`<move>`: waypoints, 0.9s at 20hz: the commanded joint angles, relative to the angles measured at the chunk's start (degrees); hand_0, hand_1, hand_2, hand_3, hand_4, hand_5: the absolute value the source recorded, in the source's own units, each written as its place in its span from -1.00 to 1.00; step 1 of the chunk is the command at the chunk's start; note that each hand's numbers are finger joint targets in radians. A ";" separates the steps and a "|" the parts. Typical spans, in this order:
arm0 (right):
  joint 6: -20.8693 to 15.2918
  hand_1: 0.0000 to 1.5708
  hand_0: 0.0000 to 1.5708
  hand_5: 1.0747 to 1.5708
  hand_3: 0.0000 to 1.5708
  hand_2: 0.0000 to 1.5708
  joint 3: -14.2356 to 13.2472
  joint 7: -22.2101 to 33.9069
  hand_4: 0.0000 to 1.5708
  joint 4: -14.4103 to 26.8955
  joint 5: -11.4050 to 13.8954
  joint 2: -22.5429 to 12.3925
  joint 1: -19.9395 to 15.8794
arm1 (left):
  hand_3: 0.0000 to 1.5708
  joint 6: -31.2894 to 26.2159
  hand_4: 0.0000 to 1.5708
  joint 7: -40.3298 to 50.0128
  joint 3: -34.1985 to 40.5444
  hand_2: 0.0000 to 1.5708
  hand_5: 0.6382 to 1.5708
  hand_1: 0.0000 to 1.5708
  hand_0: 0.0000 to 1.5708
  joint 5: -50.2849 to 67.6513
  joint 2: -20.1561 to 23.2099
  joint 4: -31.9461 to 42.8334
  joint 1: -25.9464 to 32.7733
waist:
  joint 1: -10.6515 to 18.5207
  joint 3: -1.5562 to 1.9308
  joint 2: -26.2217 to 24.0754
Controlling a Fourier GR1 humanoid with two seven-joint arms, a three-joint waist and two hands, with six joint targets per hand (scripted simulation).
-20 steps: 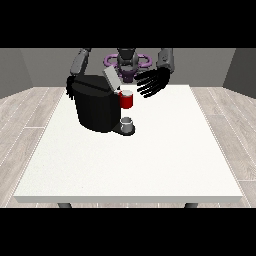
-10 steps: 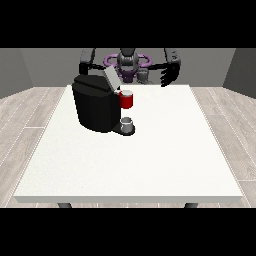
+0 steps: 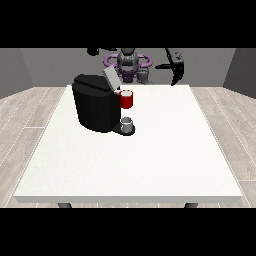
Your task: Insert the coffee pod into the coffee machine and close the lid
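The black coffee machine (image 3: 97,107) stands on the white table (image 3: 150,150), left of centre, with its grey lid (image 3: 110,78) tilted up and open. A red thing at the machine (image 3: 127,99) sits at its front right. Below it, a small grey thing (image 3: 127,123) rests on the machine's base; I cannot tell whether it is the pod. The hand at the view's right (image 3: 176,67) is raised beyond the table's far edge, fingers hanging straight down, holding nothing. The hand at the view's left (image 3: 94,51) is high above and behind the machine, well apart from it.
The robot's torso (image 3: 129,62) with purple rings stands behind the far edge. The table's wide white surface stretches to the front and right of the machine. Wooden floor surrounds the table.
Both hands have drawn back from the machine, rising, the one at the view's right also moving outward. The lid stands open as before.
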 commanded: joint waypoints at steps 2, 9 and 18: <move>-4.18 -1.00 -1.00 1.00 -1.00 -1.00 0.61 4.69 -0.57 -8.55 2.94 0.40 -2.08 | -1.00 -1.13 -0.60 -1.63 -2.15 -1.00 1.00 -1.00 -1.00 1.17 -2.67 -4.74 4.07 | 3.22 0.05 2.60; -6.44 -1.00 -1.00 1.00 -1.00 -1.00 -1.17 4.81 -0.53 -8.44 3.34 -0.51 -5.73 | -1.00 -5.01 -0.77 -1.38 -3.78 -1.00 1.00 -1.00 -1.00 5.06 -0.96 -15.23 4.63 | 7.53 0.06 12.33; -12.80 -1.00 -1.00 1.00 -1.00 -1.00 -1.59 8.99 -0.71 -3.22 9.66 -0.58 -17.07 | -1.00 -3.38 -0.76 -4.25 -7.72 -1.00 1.00 -1.00 -1.00 4.96 -3.31 -20.62 8.31 | 9.09 0.05 17.72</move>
